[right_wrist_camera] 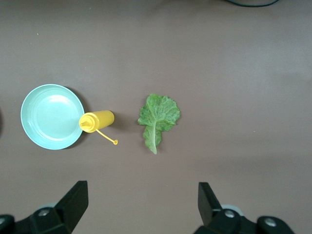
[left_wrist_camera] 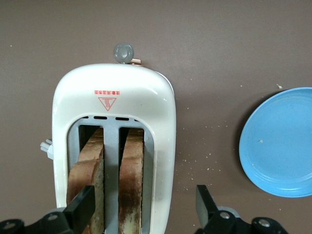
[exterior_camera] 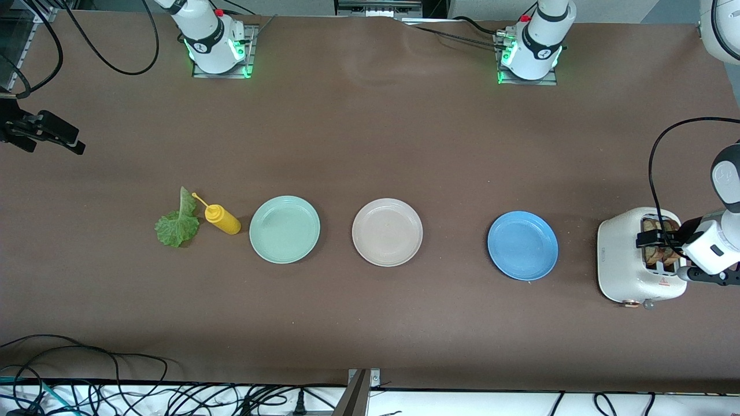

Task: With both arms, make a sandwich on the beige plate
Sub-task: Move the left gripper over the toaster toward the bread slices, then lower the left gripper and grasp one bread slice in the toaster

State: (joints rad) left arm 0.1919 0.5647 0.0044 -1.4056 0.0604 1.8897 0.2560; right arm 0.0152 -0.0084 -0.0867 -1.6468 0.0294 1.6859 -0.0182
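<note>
The beige plate (exterior_camera: pixel 387 232) lies bare at the table's middle. Two toasted bread slices (exterior_camera: pixel 659 254) stand upright in a white toaster (exterior_camera: pixel 627 260) at the left arm's end. My left gripper (exterior_camera: pixel 656 245) hovers open over the toaster. In the left wrist view, the left gripper (left_wrist_camera: pixel 144 200) has one finger (left_wrist_camera: pixel 83 207) over a slice (left_wrist_camera: pixel 90 168). Its other finger (left_wrist_camera: pixel 204 202) is past the toaster's side, and the second slice (left_wrist_camera: pixel 131 175) lies between them. The lettuce leaf (exterior_camera: pixel 176 222) lies flat toward the right arm's end. My right gripper (right_wrist_camera: pixel 142 189) hangs open high above the table by the lettuce (right_wrist_camera: pixel 157 117); the front view shows it at the left edge.
A yellow squeeze bottle (exterior_camera: pixel 222 218) lies on its side between the lettuce and a mint-green plate (exterior_camera: pixel 284 229). A blue plate (exterior_camera: pixel 522 245) sits between the beige plate and the toaster. Crumbs dot the table beside the toaster. Cables run along the table's near edge.
</note>
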